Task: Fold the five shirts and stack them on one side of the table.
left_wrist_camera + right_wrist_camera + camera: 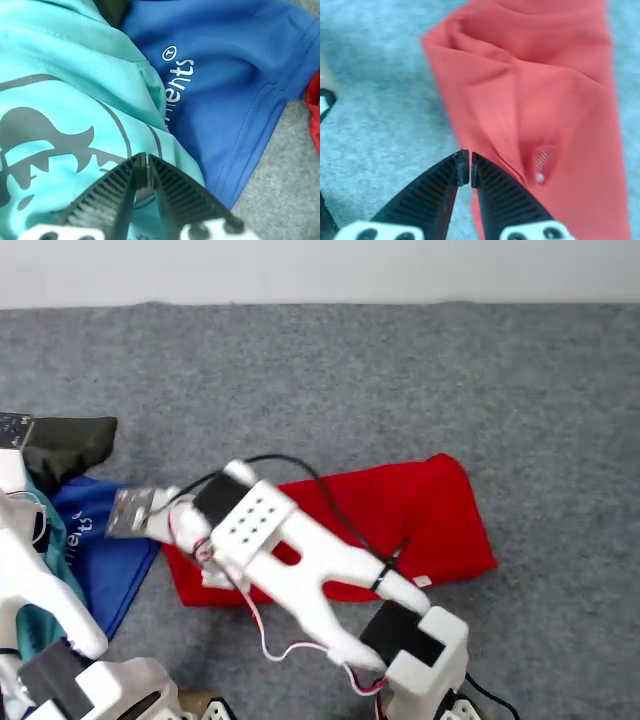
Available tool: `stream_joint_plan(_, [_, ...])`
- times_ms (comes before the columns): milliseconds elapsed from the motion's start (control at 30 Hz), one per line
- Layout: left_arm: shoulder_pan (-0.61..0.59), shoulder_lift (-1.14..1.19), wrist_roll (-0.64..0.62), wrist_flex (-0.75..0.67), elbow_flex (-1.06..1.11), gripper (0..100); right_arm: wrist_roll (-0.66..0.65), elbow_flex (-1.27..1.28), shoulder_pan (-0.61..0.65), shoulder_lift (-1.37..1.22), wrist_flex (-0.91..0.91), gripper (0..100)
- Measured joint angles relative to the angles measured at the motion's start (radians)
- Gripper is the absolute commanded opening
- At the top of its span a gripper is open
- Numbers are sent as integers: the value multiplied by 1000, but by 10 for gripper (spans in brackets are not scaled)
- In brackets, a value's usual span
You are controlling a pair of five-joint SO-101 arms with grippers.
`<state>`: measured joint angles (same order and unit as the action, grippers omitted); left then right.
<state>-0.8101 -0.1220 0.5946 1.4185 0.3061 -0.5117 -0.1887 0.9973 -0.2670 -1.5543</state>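
On grey table (500, 390): red shirt (420, 510) folded mid-table, blue shirt (100, 560) just beside it at left edge, teal shirt (60, 100) overlapping blue, dark shirt (65, 445) behind; left gripper (147, 170) closed over teal, right gripper (465, 167) closed at red's edge

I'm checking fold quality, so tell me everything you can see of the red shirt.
The red shirt is smooth-looking cloth folded into a long, roughly rectangular band with soft creases and a small pale tag. It lies flat and slightly slanted on the grey table cover, one end beside the blue shirt. The right gripper hangs shut at its long edge; contact cannot be told.
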Motion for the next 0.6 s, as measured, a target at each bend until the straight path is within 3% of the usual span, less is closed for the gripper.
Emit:
stream_joint_plan(167, [0, 0, 0, 0, 0, 17, 0, 18, -11, -118, 92, 10])
stream_joint_plan(333, [0, 0, 0, 0, 0, 17, 0, 0, -124, -229, 212, 10])
stream_joint_plan(600, [0, 0, 0, 0, 0, 17, 0, -163, -258, -296, 224, 9])
